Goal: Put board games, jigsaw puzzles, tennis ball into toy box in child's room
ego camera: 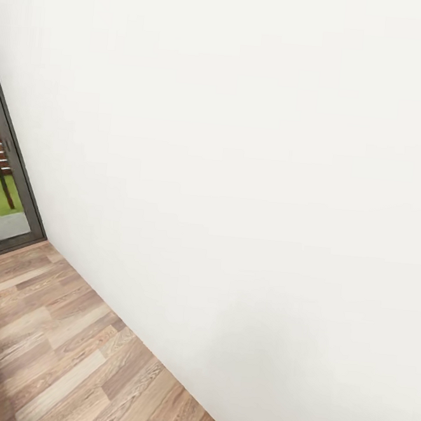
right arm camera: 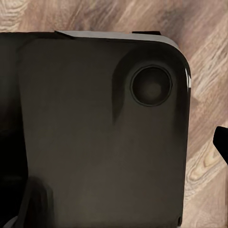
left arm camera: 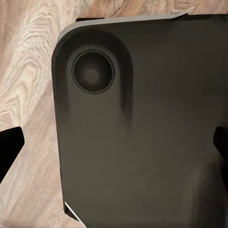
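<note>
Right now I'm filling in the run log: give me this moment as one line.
phase: in transit | head view: white wall, wood-plank floor, glass door | left gripper: open, holding nothing | toys: not reached

Dark grey panel [right arm camera: 95,137] with rounded corners, likely the robot's own base, seen from above. A round recessed disc [right arm camera: 151,85] sits in the panel near one rounded corner, with a soft shadowed groove running from it across the panel. Thin pale edge strip [right arm camera: 109,35] along one side of the panel. Wood-plank floor [right arm camera: 209,71], brown-grey grain, lies beyond the panel on two sides. One black fingertip [right arm camera: 221,142] of the right gripper pokes in over the floor, just beside the panel edge; the other finger can't be made out, so jaw spread unclear.
</note>
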Controlling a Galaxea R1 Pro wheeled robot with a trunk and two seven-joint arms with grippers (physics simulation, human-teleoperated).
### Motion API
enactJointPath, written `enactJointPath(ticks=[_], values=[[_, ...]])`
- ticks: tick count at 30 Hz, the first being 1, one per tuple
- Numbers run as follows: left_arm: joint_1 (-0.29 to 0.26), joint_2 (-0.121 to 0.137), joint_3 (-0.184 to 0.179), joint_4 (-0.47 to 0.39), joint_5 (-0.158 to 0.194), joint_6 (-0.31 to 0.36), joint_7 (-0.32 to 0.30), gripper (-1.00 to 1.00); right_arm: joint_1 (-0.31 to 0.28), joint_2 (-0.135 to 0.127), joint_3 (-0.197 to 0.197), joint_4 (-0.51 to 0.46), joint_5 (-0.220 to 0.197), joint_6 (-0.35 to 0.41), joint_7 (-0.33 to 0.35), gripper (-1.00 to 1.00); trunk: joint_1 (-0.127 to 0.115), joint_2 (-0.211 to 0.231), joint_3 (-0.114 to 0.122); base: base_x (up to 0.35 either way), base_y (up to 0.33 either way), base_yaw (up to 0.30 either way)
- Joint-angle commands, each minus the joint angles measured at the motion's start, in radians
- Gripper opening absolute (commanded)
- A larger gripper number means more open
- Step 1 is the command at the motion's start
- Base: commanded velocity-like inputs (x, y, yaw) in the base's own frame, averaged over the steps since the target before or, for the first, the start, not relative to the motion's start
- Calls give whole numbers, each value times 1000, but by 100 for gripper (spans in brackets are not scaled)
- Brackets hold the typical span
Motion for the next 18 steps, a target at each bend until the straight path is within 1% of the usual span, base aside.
enactJointPath(ticks=[1,13,18], values=[[0,0,0,0,-1,-3,0,100,0,0,0,0,-1,-3,0,100,-4,7,2,0,0,264],[0,0,2,0,2,-14,0,100,0,0,0,0,-1,-4,-1,100,-50,91,31,0,0,264],[0,2,9,0,6,-17,-1,100,0,0,0,0,-1,-4,-1,100,-69,126,44,0,0,264]])
